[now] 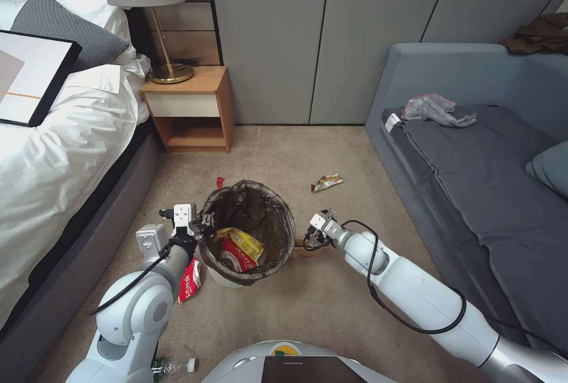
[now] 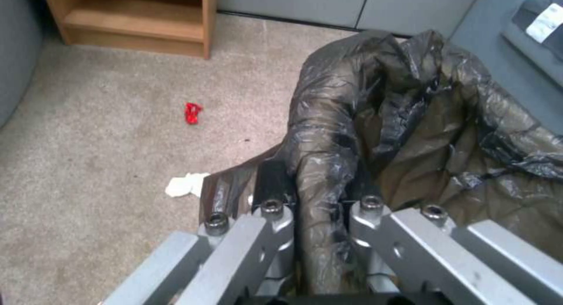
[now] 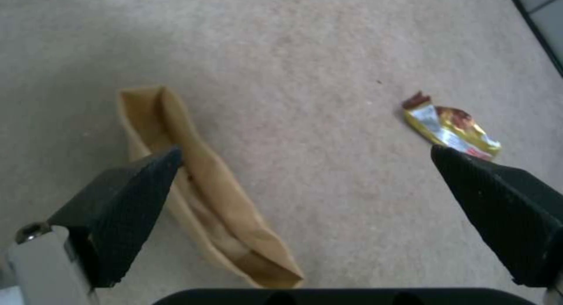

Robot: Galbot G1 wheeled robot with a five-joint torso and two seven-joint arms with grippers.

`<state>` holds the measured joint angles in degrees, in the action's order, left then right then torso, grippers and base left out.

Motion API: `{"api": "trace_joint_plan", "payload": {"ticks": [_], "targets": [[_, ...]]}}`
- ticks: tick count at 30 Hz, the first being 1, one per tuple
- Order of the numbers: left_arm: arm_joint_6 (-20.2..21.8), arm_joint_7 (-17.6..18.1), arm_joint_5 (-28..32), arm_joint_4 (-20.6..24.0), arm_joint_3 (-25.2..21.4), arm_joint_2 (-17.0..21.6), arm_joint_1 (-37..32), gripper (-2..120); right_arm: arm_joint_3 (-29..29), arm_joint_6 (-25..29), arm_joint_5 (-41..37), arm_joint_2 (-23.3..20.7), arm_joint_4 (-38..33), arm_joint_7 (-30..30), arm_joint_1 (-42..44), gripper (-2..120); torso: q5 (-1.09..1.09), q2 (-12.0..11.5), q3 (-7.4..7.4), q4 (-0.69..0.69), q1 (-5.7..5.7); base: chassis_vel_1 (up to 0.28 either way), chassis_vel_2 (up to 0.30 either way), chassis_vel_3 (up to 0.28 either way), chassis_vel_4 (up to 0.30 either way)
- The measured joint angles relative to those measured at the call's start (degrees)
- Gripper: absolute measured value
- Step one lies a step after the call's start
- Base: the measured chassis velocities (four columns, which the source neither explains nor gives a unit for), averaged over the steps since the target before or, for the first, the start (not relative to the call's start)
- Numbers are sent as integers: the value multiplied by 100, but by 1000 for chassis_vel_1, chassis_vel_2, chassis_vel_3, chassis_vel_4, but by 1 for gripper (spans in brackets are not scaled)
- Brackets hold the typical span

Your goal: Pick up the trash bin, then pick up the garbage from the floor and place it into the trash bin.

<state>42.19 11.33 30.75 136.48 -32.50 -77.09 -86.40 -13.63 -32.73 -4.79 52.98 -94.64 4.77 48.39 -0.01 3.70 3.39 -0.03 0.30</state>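
The trash bin (image 1: 249, 196), white with a dark bag liner over its rim, holds a yellow and a red-and-white wrapper. My left gripper (image 1: 198, 230) (image 2: 319, 195) is shut on the bin's lined rim at its left side. My right gripper (image 1: 312, 236) (image 3: 305, 164) stands open just above the carpet, right of the bin, with one finger (image 3: 126, 195) over a tan paper bag (image 3: 217, 195) (image 1: 307, 251). Other garbage lies on the floor: a yellow wrapper (image 1: 326, 182) (image 3: 451, 127), a small red scrap (image 1: 220, 181) (image 2: 192, 113), a white tissue wad (image 2: 184, 184), a red-and-white wrapper (image 1: 190, 281) and a clear bottle (image 1: 174, 365).
A bed (image 1: 53, 152) runs along the left, with a wooden nightstand (image 1: 192, 108) and lamp (image 1: 168, 72) beyond it. A grey sofa (image 1: 473, 164) fills the right side, a crumpled plastic bag (image 1: 435, 108) on it. Carpet lies open between them.
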Motion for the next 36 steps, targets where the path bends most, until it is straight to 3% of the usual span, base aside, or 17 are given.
{"api": "trace_joint_plan", "payload": {"ticks": [15, 36], "targets": [[-2, -38, -37, -22, -25, -51, 4, 6, -674, 459, 123, 283, 632, 114, -240, 100, 0, 0, 0, 0, 0, 0, 0, 0, 0], [-6, -60, -88, -45, -75, -36, 2, 6, -441, 1415, 277, 840, 1698, 275, 287, 100, 1, 0, 0, 0, 0, 0, 0, 0, 0]]}}
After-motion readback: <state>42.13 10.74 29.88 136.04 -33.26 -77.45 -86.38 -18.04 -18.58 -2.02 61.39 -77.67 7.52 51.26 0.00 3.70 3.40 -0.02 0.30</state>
